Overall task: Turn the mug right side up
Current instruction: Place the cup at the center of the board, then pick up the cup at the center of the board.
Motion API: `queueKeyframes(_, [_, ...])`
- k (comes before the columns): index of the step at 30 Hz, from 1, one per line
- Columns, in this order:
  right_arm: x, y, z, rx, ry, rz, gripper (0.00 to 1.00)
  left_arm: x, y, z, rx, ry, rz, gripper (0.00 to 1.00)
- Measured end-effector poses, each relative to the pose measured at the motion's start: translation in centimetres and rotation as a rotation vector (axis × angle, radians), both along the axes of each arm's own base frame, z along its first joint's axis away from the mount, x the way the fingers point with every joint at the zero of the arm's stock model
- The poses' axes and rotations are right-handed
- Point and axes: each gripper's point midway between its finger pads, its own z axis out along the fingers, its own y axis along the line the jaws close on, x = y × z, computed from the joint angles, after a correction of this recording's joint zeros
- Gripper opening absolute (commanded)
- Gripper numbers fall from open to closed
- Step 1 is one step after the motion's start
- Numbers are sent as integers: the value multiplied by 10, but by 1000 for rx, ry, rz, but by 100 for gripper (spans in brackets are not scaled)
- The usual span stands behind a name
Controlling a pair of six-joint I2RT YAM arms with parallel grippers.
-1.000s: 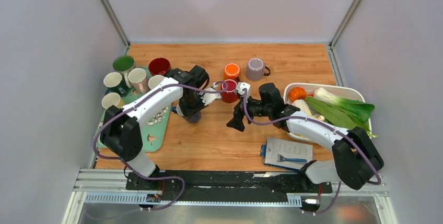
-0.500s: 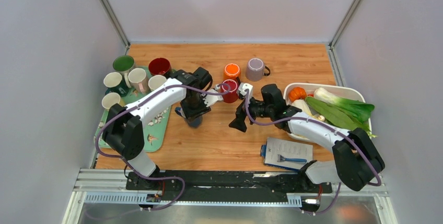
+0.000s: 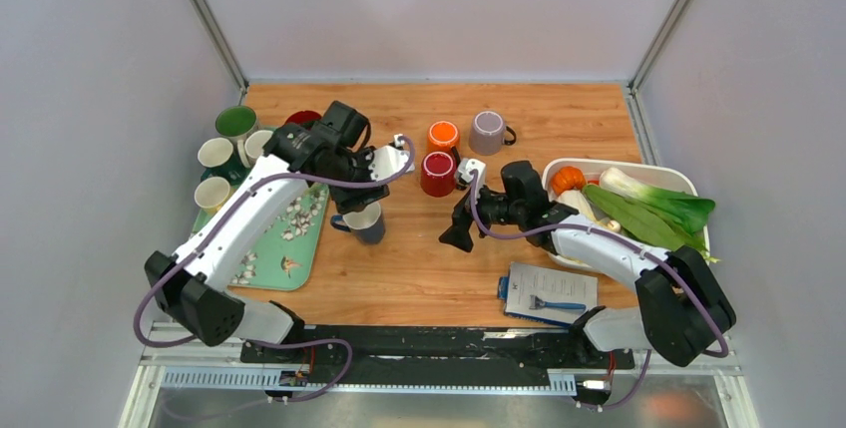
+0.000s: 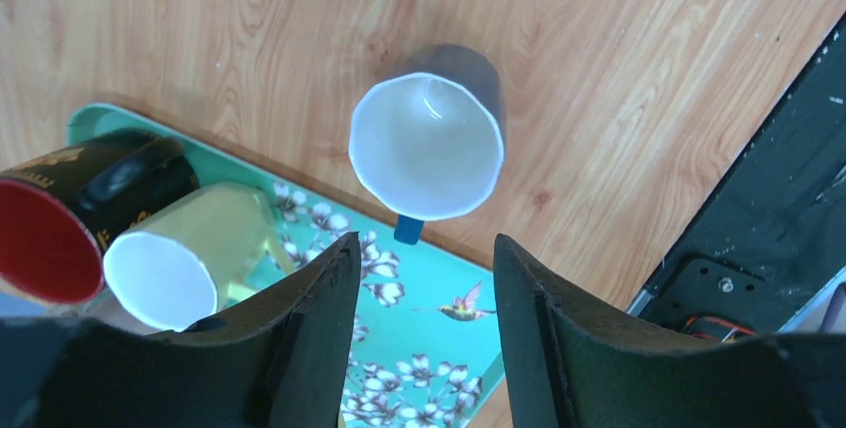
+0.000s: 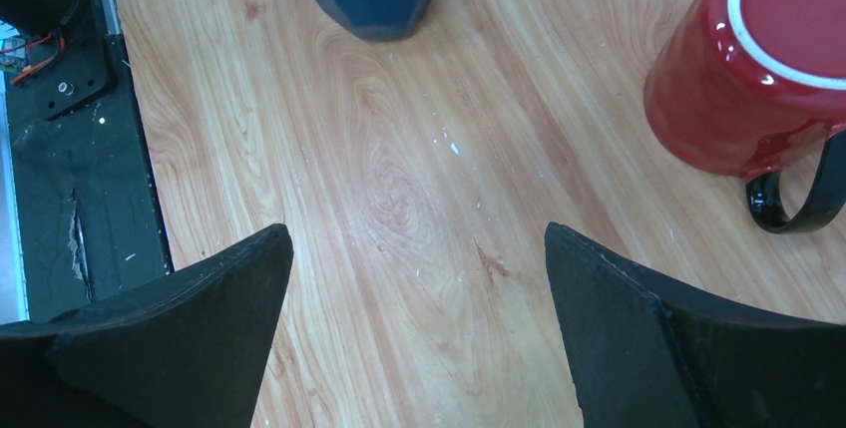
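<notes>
Left of centre in the top view, the blue mug (image 3: pixel 365 221) stands mouth-up on the table (image 3: pixel 419 268), beside the green tray (image 3: pixel 299 260) and on its own. The left gripper (image 4: pixel 424 243) hangs straight above it, jaws parted and empty, which suggests the job is done. The right gripper (image 5: pixel 416 231) hovers low, wide open and holding nothing, probably on standby. The mug is dark blue outside and glossy white inside, flaring to the rim, with its handle towards the tray.
</notes>
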Motion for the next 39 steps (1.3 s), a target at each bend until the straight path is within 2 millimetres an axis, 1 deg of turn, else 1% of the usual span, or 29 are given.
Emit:
queueKeyframes(2, [-1,-1,-2,-4,5,0,100,-3,9,9,-11,-25,-24,60])
queueKeyframes(4, [-3,-2,-5,-9,13,-1,100,-6,16,10,-3,-30,-47,60])
queueKeyframes(5, [-3,-3,-6,-11,15,-2,100,-7,21,7,6,-23,-54,60])
queueKeyframes(8, [-3,-3,-5,-9,14,-3,100,-12,33,-14,36,31,-53,60])
queueKeyframes(10, [-2,-3,-4,-7,11,-4,100,-13,42,-24,45,62,-36,60])
queueKeyframes(15, [-5,-7,-4,-6,9,-9,100,2,61,-32,32,74,49,60])
queueKeyframes(18, [-7,-8,-6,-8,12,-9,100,6,67,-45,18,94,82,60])
queueKeyframes(22, [-6,-10,-7,-10,14,-17,100,-1,60,-65,-28,149,110,60])
queueKeyframes(28, [-1,-14,-6,-11,10,-35,100,-5,48,-84,-107,208,259,60])
queueKeyframes(30, [-1,-14,-7,-12,11,-37,100,-6,47,-90,-120,216,317,60])
queueKeyframes(33, [-1,-15,-7,-12,11,-38,100,-10,51,-100,-111,221,378,59])
queueKeyframes(35, [-1,-15,-7,-12,11,-38,100,-12,53,-107,-106,230,411,55])
queueKeyframes(37, [-1,-15,-7,-12,11,-38,100,-14,52,-111,-113,243,429,50])
queueKeyframes(38, [-1,-15,-7,-12,11,-38,100,-15,50,-112,-122,252,437,45])
queueKeyframes(39, [-1,-15,-7,-12,11,-38,100,-16,48,-113,-134,258,445,43])
